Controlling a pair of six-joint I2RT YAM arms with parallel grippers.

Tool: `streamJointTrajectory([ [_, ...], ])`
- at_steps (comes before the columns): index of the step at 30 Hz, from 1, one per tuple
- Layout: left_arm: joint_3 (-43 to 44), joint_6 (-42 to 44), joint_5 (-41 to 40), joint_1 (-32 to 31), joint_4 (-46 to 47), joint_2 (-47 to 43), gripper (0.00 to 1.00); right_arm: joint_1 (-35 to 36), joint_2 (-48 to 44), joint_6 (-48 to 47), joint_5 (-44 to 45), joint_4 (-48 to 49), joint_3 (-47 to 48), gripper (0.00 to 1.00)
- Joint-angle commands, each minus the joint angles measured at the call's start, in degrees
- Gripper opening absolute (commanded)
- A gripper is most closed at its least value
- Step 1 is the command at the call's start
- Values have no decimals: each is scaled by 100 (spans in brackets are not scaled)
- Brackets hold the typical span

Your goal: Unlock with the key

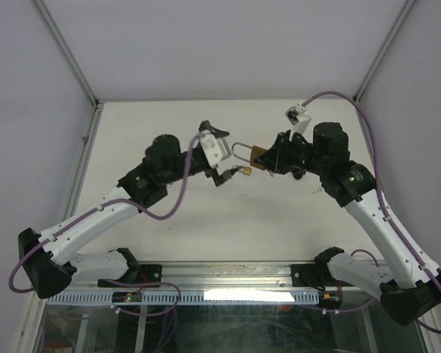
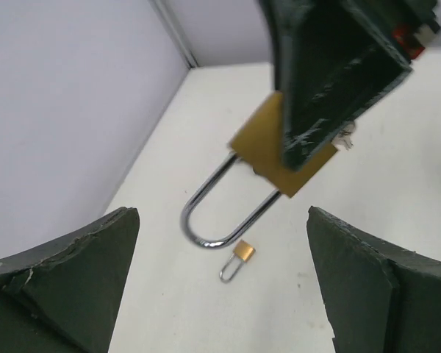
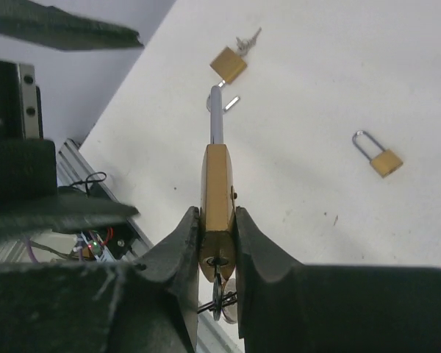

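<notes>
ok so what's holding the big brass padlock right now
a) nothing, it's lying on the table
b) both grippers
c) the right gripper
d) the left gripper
c: the right gripper is clamped on the brass body of the big padlock, while the left gripper is open and empty.

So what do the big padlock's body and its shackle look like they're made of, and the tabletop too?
The large padlock body is probably brass, going by its golden-yellow faces with a dull satin sheen. The shackle looks like steel, chromed or polished, since it is silvery with bright reflections. The tabletop is matte off-white and lightly speckled. It could be painted board or laminate; I can't tell which.
</notes>
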Motion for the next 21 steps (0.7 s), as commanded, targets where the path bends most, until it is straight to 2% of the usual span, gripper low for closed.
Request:
streamJointTrajectory([
  [1,-33,-3112,1676,951,1757,-684,99,-380,-87,-85,-1456,1405,986,0],
  [4,-302,-5006,1847,1443,2801,-750,99,-447,153,350,-1714,2412,1480,0],
  [5,-378,-5319,1848,1538,3070,-758,99,-448,231,488,-1730,2693,1647,0],
  [8,-521,-5655,2007,1556,3874,-759,98,-444,445,870,-1672,3431,2061,0],
  [11,-430,-6103,2052,1552,4609,-577,91,-435,631,1218,-1668,4134,2299,0],
  [15,212,-6971,1974,1509,5564,52,74,-326,887,1433,-1658,4615,2586,0],
  [19,675,-7300,1672,1296,6289,624,70,-176,935,1505,-1494,5100,2548,0],
  [21,699,-7305,1362,1094,6471,755,63,-115,928,1512,-1417,5244,2490,0],
])
